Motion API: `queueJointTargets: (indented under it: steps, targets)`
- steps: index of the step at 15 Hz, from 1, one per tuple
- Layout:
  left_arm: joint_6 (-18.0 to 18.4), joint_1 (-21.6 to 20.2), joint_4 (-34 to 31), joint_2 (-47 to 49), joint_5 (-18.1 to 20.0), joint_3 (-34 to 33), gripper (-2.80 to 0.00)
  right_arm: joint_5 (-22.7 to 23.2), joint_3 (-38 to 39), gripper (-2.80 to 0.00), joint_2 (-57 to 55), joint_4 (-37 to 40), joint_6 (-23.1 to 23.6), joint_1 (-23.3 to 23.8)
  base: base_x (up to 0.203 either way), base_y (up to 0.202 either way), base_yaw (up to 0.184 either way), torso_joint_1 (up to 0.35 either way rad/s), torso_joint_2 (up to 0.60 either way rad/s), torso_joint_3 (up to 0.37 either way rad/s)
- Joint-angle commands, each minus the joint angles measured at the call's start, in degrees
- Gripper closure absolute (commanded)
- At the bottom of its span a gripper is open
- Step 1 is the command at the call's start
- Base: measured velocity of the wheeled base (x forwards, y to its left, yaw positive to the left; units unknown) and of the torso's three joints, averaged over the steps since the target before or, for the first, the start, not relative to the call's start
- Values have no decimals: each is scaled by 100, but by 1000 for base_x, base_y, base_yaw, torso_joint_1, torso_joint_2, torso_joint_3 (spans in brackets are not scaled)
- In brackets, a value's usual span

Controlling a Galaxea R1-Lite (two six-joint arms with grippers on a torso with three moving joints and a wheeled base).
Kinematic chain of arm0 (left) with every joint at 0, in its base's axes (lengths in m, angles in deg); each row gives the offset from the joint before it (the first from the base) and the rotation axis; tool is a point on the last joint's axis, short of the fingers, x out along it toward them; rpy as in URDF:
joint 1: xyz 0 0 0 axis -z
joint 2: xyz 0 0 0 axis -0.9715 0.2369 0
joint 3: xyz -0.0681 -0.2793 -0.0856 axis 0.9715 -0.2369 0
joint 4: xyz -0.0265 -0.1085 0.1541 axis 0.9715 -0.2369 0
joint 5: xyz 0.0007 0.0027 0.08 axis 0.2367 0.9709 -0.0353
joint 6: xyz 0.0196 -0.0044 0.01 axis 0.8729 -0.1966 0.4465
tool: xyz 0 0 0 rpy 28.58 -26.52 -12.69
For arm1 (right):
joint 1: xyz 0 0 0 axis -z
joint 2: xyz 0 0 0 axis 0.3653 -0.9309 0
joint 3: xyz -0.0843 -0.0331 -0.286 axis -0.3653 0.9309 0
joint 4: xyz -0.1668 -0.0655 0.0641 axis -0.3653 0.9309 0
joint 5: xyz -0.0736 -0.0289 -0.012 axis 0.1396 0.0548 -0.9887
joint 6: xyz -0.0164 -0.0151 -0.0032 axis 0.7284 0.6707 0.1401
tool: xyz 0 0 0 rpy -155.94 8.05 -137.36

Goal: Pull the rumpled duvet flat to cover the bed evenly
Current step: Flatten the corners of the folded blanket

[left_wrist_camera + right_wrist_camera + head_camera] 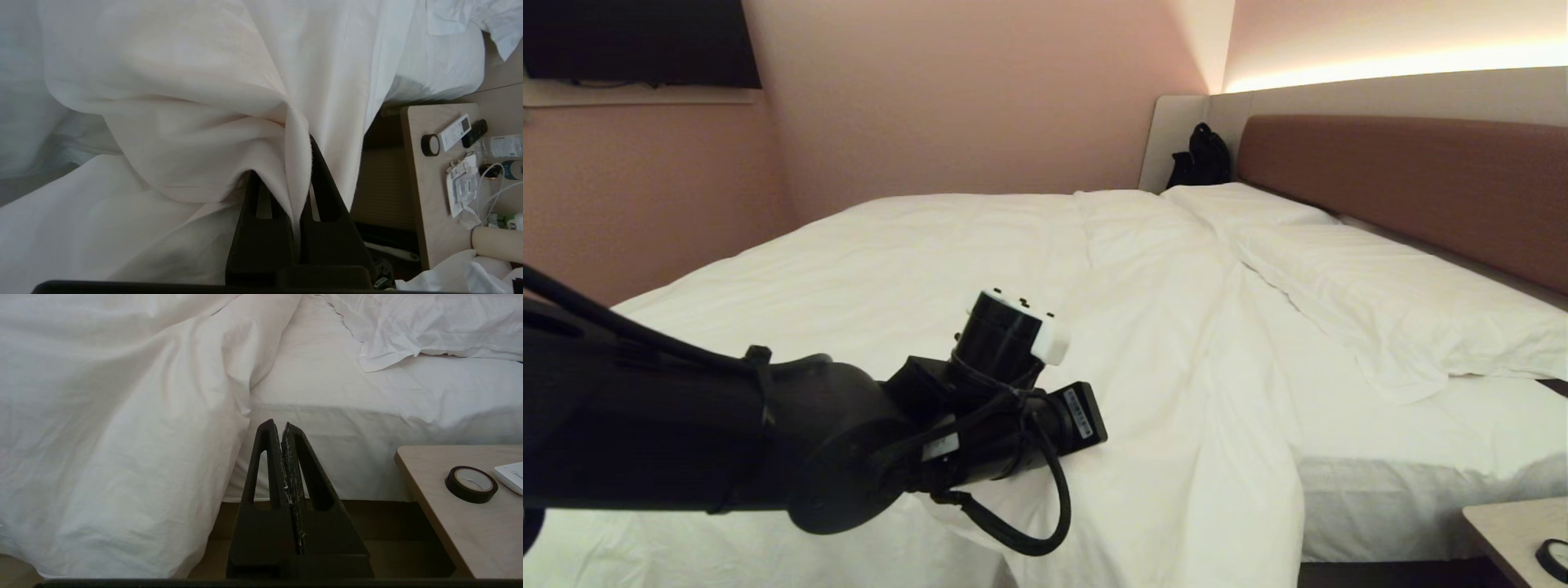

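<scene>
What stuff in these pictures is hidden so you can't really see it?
- Head view: the left gripper's jaws, hidden behind its own black arm and wrist camera.
- Head view: the near part of the duvet, blocked by that arm.
- Head view: the bedside table, cut off by the picture's corner.
- Left wrist view: the small items on that table, some cut off by the picture's edge; the left gripper pinches a duvet fold.

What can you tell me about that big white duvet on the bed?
The duvet is plain white, thick and softly creased. It covers most of the bed but stops short of the pillows, and its near edge spills over the mattress side. The left gripper is shut on a fold of it; cloth fans out from there.
</scene>
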Motion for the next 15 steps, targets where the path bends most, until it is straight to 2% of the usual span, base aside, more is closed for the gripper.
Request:
queueJointTargets:
  steps: [1, 15]
  targets:
    - [-28, -2, 13, 141, -9, 19, 0, 4, 0, 0, 1, 0, 0, -2, 0, 0, 0, 0, 0, 0]
    - [-37, -2, 4, 439, 198, 94, 0, 4, 0, 0, 1, 0, 7, -2, 0, 0, 0, 0, 0, 0]
